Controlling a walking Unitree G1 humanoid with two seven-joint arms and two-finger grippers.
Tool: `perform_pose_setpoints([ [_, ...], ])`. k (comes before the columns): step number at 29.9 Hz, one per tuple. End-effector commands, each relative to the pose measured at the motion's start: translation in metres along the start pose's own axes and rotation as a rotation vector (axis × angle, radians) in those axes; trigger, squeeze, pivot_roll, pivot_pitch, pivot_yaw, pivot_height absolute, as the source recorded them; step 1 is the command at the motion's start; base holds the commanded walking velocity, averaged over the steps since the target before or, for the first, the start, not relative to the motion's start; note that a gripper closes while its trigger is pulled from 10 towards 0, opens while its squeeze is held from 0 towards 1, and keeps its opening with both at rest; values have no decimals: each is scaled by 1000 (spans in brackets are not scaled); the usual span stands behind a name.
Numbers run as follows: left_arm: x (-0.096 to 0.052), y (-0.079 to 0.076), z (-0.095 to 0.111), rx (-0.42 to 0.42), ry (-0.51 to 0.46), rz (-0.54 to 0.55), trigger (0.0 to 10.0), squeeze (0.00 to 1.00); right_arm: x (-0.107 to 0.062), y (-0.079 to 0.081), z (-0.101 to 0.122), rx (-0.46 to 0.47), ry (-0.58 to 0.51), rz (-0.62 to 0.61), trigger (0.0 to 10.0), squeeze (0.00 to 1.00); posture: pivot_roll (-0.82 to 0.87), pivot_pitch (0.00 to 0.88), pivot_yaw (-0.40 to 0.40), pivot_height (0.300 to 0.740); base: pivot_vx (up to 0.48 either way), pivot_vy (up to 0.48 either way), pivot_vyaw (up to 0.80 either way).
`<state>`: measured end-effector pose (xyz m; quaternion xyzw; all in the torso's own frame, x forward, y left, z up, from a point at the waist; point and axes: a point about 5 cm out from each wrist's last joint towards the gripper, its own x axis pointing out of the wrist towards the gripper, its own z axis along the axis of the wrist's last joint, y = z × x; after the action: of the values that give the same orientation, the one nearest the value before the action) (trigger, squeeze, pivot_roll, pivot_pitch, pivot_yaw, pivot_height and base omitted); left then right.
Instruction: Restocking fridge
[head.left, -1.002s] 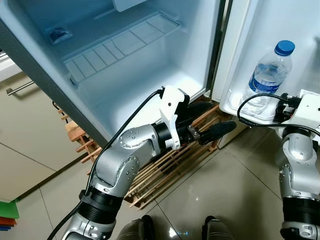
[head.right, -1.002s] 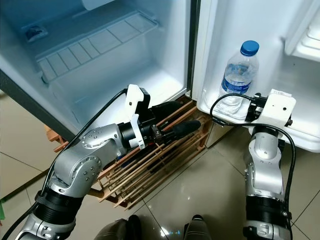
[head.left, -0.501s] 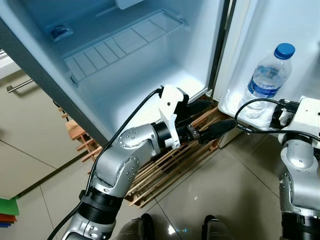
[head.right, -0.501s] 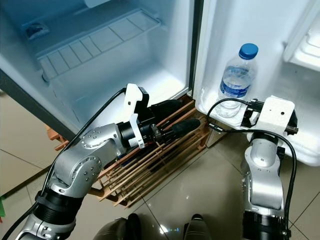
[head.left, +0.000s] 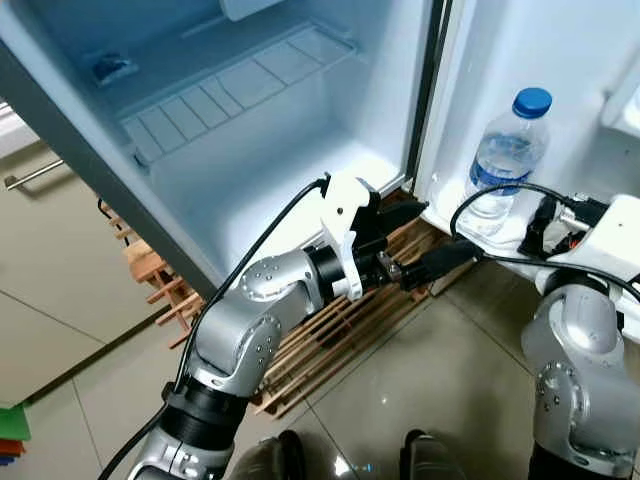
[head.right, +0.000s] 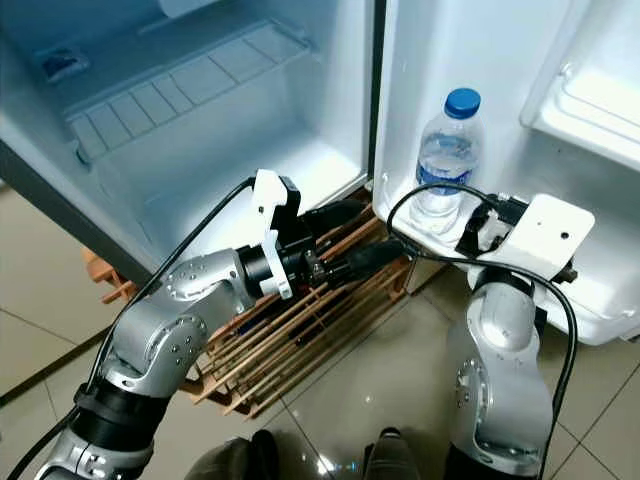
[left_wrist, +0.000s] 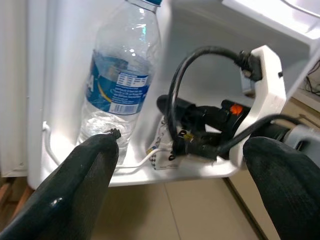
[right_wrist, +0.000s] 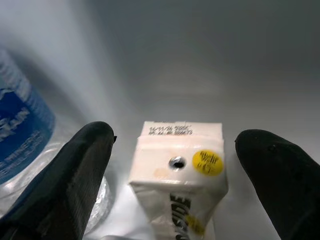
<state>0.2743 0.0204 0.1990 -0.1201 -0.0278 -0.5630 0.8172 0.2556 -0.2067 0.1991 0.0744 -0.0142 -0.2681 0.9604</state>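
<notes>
My right hand (right_wrist: 170, 175) is spread wide around the carton (right_wrist: 177, 175), standing in the door shelf (left_wrist: 50, 150) beside the bottle (head.right: 440, 160). I'd retreat straight, avoiding a tip.

right pincer (right_wrist: 172, 165) open, carton (right_wrist: 177, 172) released

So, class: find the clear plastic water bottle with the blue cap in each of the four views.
Left eye view: clear plastic water bottle upper right, in the white door shelf.
Right eye view: right of centre.
Left wrist view: upper left.
Right wrist view: left edge, beside the small white carton.
Shared landmark: the door shelf.
</notes>
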Motion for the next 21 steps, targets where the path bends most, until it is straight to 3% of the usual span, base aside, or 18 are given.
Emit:
perform_pose_setpoints([
  [1, -2, 2, -3, 6, 14, 5, 10000, 0, -1, -1, 2, 5, 36, -9, 10000, 0, -169, 139, 96, 740, 0, 0, 0],
  [7, -7, 6, -4, 10, 16, 21, 10000, 0, -2, 2, 10, -56, 79, 26, 10000, 0, -180, 129, 90, 740, 0, 0, 0],
  [11, -14, 11, -5, 22, 25, 63, 10000, 0, -14, 10, 19, -99, 92, 118, 10000, 0, -195, 130, 81, 740, 0, 0, 0],
  [14, -25, 27, 0, 51, -6, 269, 10000, 0, -26, 8, 10, -190, 122, 201, 10000, 0, -206, 135, 71, 740, 0, 0, 0],
  [17, -42, 44, 10, 97, -88, 534, 10000, 0, -30, 9, 12, -240, 42, 250, 10000, 0, -199, 134, 65, 740, 0, 0, 0],
  [20, -50, 48, 14, 136, -110, 620, 10000, 0, -28, 10, 16, -262, -29, 266, 10000, 0, -189, 131, 59, 740, 0, 0, 0],
  [21, -53, 50, 17, 180, -104, 678, 10000, 0, -27, 14, 21, -315, -122, 297, 10000, 0, -180, 125, 52, 740, 0, 0, 0],
])
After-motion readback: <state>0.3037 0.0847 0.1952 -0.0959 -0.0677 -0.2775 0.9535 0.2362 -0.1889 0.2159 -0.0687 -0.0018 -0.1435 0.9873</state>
